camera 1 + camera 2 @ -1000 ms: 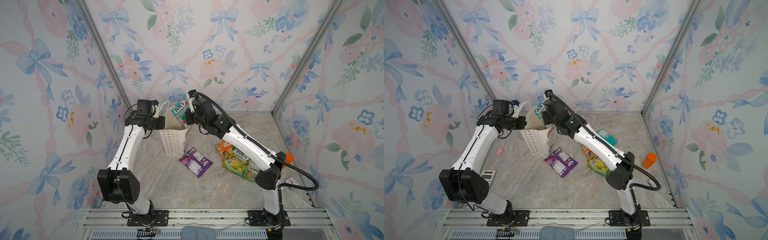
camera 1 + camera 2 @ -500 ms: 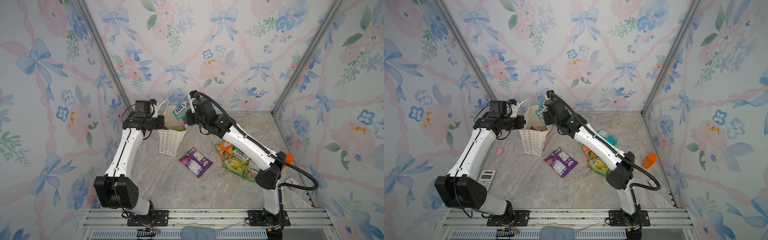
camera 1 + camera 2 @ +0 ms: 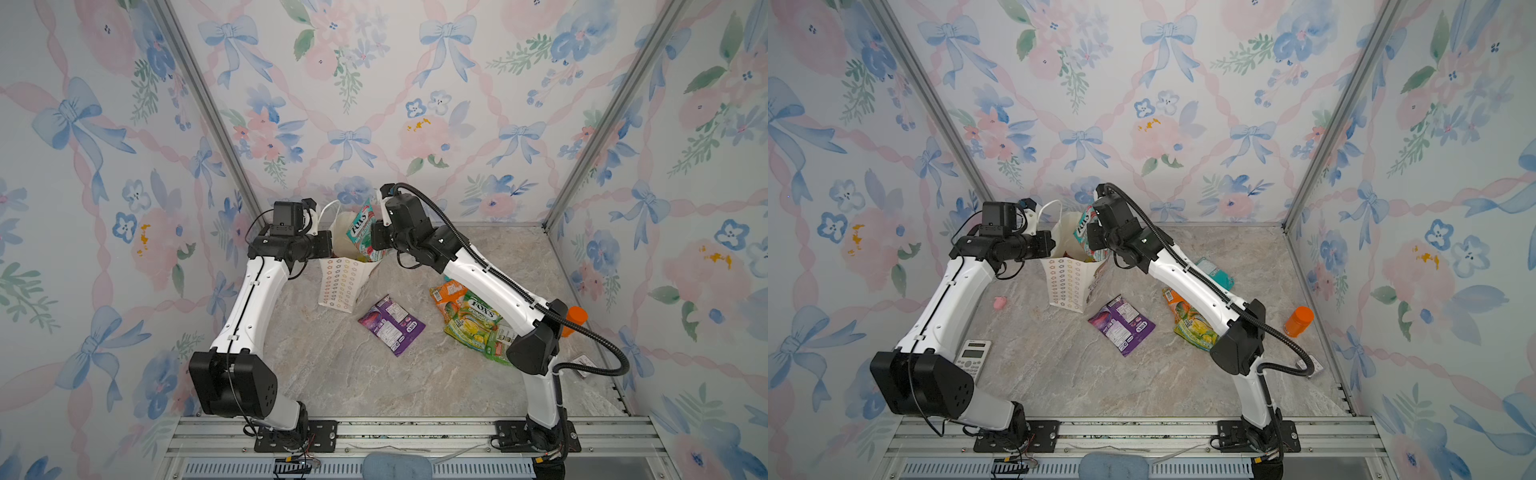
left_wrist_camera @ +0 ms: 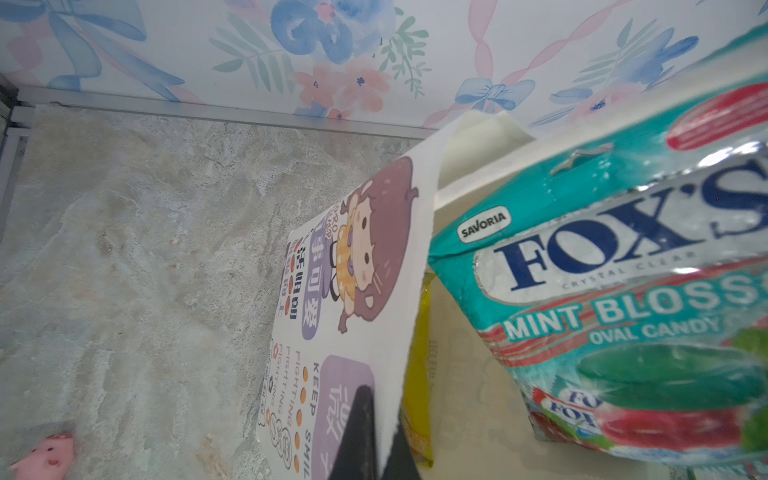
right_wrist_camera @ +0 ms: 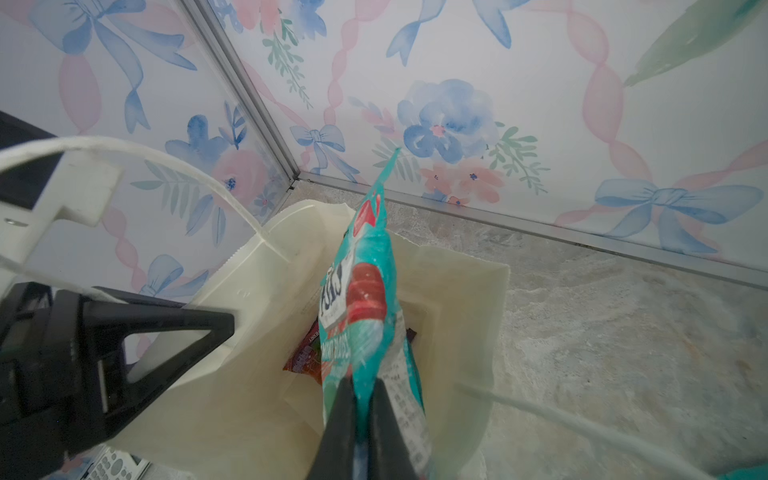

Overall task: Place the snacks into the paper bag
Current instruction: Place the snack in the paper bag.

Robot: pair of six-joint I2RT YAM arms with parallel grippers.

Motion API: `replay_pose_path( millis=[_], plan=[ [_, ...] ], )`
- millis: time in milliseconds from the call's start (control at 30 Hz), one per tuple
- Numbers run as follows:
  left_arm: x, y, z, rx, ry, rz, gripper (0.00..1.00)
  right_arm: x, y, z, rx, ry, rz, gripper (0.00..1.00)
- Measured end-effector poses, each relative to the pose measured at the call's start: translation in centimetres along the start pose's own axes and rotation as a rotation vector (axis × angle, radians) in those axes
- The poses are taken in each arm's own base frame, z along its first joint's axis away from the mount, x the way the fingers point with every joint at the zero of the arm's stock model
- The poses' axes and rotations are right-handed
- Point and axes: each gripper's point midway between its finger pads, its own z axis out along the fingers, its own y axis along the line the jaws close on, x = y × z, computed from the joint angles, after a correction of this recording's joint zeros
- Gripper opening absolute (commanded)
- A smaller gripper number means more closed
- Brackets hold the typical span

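Observation:
The paper bag (image 3: 338,286) (image 3: 1064,286) stands open near the back wall. My left gripper (image 4: 380,411) (image 3: 327,245) is shut on the rim of its left wall, the one with the cartoon girl (image 4: 370,249). My right gripper (image 5: 362,382) (image 3: 376,241) is shut on a teal FOX'S pouch (image 5: 368,291) (image 4: 615,282) (image 3: 360,230), which hangs upright over the bag's mouth. Inside the bag lie a red pouch (image 5: 305,357) and a yellow pouch (image 4: 419,365). On the table lie a purple pouch (image 3: 390,324) (image 3: 1121,324), an orange, yellow and green pile (image 3: 469,318) (image 3: 1192,322) and another teal pouch (image 3: 1219,272).
An orange bottle (image 3: 1299,322) stands at the right edge under the right arm's cable. A pink object (image 3: 1000,303) (image 4: 45,453) and a calculator (image 3: 971,357) lie left of the bag, by the left arm. The back wall is close behind the bag.
My left arm has stayed at the bag's rim, and the bag now stands straighter. The right gripper has come down a little with the teal pouch over the opening.

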Motion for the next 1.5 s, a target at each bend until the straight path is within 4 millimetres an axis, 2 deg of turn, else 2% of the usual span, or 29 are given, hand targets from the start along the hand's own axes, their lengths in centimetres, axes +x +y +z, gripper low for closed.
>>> replay_pose_path(
  millis=[500,667,933,1233,1500],
  plan=[
    [0.1,-0.3,0.1,0.008,0.002,0.004,0.00,-0.5,2.5,2.1,-0.178,0.023,0.175,0.00],
    [0.1,-0.3,0.1,0.008,0.001,0.004,0.00,-0.9,2.0,2.3,-0.202,0.031,0.240,0.00],
    [0.1,-0.3,0.2,0.010,0.001,0.005,0.00,-2.7,-0.3,2.3,-0.198,0.001,0.311,0.00],
    [0.2,-0.6,0.2,0.024,0.004,0.002,0.00,-5.5,0.3,1.9,-0.225,-0.065,0.317,0.00],
    [0.4,-0.5,0.3,0.024,0.009,-0.005,0.00,-4.4,0.5,2.7,-0.202,-0.040,0.314,0.00]
  ],
)
